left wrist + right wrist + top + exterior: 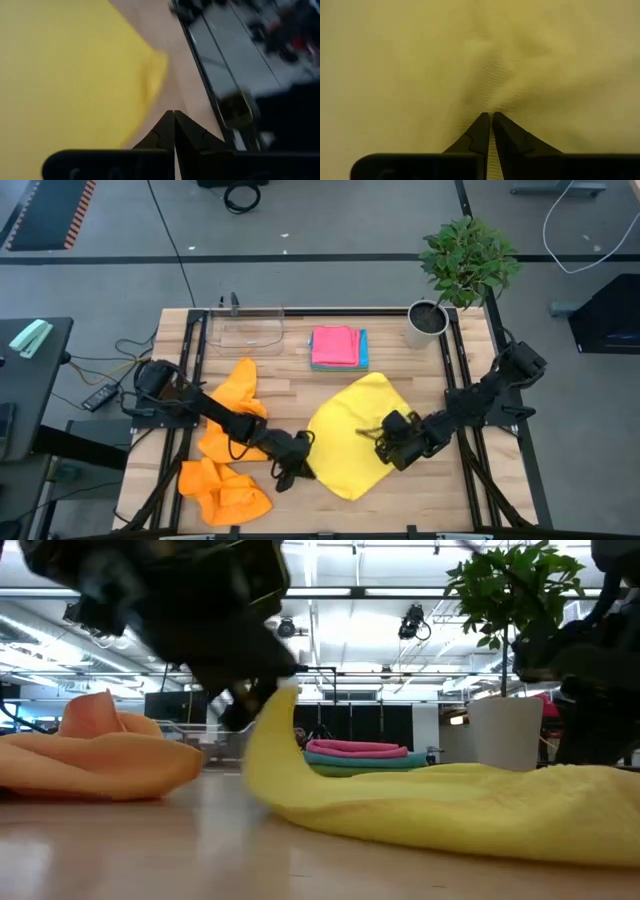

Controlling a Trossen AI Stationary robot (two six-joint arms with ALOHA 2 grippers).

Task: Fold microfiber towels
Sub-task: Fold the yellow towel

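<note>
A yellow microfiber towel lies spread on the wooden table's middle. My right gripper stands over its right part, shut on the cloth. My left gripper is shut at the towel's left edge, which stands raised beside the dark fingers in the low view. Two orange towels lie crumpled at the left, one under my left arm and one at the near left corner. A folded pink towel rests on a folded blue one at the back. My right gripper pinches a small pucker of the yellow towel between its two fingertips, coming from above and slanting down; the cloth around it lies on the table. My left gripper's shut fingertips sit right beside the towel's left edge. No cloth shows between them, and I cannot tell whether they hold it.
A clear plastic tray stands at the back left. A potted plant stands at the back right corner. Bare wood shows along the near edge and to the right of the yellow towel.
</note>
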